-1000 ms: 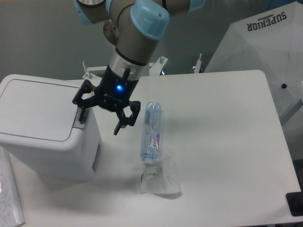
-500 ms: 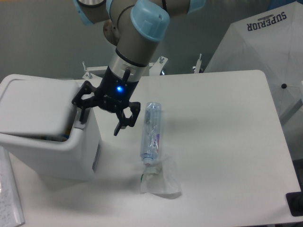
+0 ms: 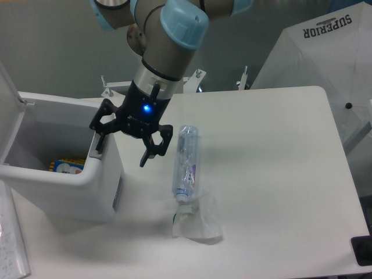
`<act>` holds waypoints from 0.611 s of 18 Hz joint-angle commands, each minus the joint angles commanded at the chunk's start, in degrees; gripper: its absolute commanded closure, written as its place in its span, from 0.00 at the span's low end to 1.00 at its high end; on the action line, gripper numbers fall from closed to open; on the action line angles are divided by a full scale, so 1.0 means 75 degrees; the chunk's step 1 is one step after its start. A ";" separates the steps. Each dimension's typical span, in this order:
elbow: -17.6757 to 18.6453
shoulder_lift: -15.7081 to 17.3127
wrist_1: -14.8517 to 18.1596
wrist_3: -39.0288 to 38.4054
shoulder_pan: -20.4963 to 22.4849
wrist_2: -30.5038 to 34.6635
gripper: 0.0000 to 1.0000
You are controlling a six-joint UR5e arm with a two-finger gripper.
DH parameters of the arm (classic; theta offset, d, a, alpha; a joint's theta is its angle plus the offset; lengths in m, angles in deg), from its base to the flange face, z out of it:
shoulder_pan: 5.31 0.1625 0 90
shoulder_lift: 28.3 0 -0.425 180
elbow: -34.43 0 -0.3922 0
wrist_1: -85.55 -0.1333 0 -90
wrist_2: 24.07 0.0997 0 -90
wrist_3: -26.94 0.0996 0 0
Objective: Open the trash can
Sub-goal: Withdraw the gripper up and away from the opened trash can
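Note:
The white trash can (image 3: 99, 186) stands at the table's left edge. Its lid (image 3: 10, 119) stands swung up at the far left, and the inside shows a yellow and blue item (image 3: 65, 167) at the bottom. My gripper (image 3: 123, 149) is open, its black fingers spread. The left finger (image 3: 100, 141) points down onto the grey push-button tab at the can's right rim; the right finger hangs just outside the can's wall. It holds nothing.
A clear plastic bottle (image 3: 186, 163) lies on the white table right of the gripper, with a crumpled clear plastic bag (image 3: 197, 222) below it. A white umbrella-like cover (image 3: 325, 52) stands at the back right. Paper (image 3: 11, 244) lies at the front left.
The trash can lid has swung from flat shut, through partly raised, to fully open at the left. The gripper has stayed in place at the can's right rim.

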State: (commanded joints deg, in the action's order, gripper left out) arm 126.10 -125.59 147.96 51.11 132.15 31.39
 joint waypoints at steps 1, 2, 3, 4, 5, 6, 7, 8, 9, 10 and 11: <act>0.0000 0.0000 -0.0105 0.0000 0.0082 0.0000 0.00; 0.0011 -0.0012 -0.0292 0.0012 0.0175 0.0012 0.00; 0.0011 -0.0012 -0.0456 0.0023 0.0316 0.0023 0.00; 0.0011 -0.0012 -0.0573 0.0081 0.0503 0.0047 0.00; 0.0011 -0.0012 -0.0621 0.0186 0.0690 0.0093 0.00; 0.0000 -0.0024 -0.0622 0.0396 0.0866 0.0140 0.00; 0.0000 -0.0082 -0.0633 0.0665 0.1042 0.0245 0.00; -0.0024 -0.0152 -0.0633 0.0981 0.1229 0.0374 0.00; -0.0059 -0.0199 -0.0633 0.1298 0.1417 0.0526 0.00; -0.0071 -0.0281 -0.0633 0.1579 0.1569 0.0690 0.00; -0.0117 -0.0386 -0.0633 0.1872 0.1722 0.0854 0.00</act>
State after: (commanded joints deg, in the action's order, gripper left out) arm 125.23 -128.49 143.21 65.15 145.06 37.80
